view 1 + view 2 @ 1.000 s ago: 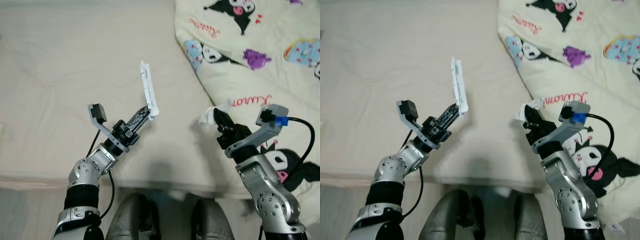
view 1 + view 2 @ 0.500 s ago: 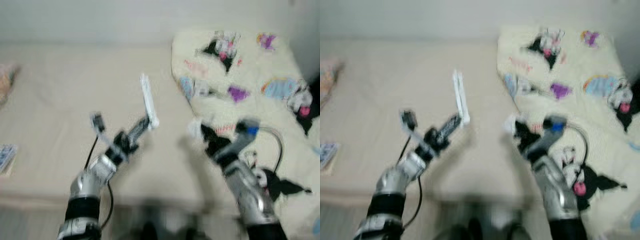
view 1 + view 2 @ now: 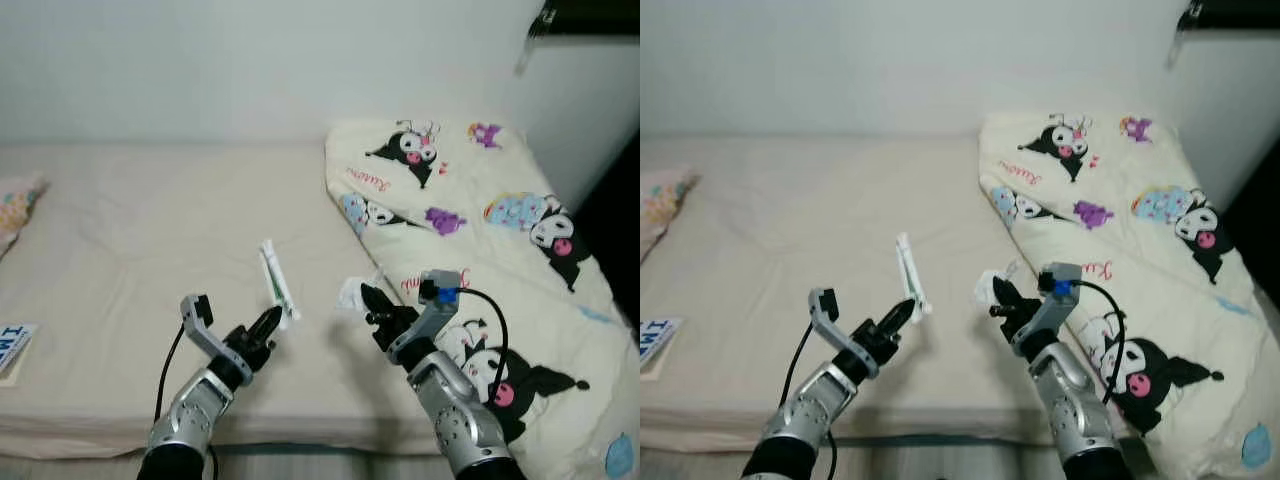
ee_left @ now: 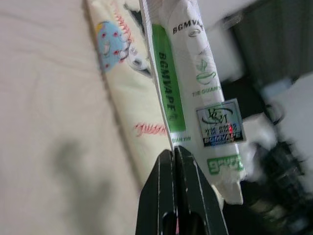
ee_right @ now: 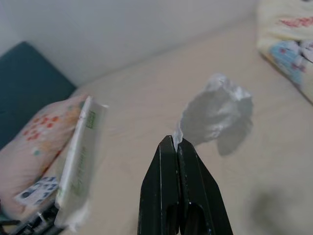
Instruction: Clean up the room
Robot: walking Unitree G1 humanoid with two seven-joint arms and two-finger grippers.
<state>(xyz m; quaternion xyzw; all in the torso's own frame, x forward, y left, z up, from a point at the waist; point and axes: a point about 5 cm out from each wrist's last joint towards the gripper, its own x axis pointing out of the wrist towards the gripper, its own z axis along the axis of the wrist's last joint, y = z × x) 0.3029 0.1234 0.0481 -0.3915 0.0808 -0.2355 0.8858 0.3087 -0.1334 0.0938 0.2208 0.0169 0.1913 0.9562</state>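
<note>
Currently both pieces of litter are off the bed (image 3: 120, 250) and in hand. The left gripper (image 3: 268, 325) is closed on the lower edge of a long white packet (image 3: 275, 285) with green print, held upright above the mattress. The right gripper (image 3: 368, 300) is pinched on a corner of a crumpled white wrapper (image 3: 350, 295), also raised, just beside the patterned quilt (image 3: 480, 200).

Judged progress: pickup is complete; disposal is not. No bin is visible. A booklet (image 3: 10, 345) remains at the bed's left edge, near a floral pillow (image 3: 15, 200), and may need tidying.
</note>
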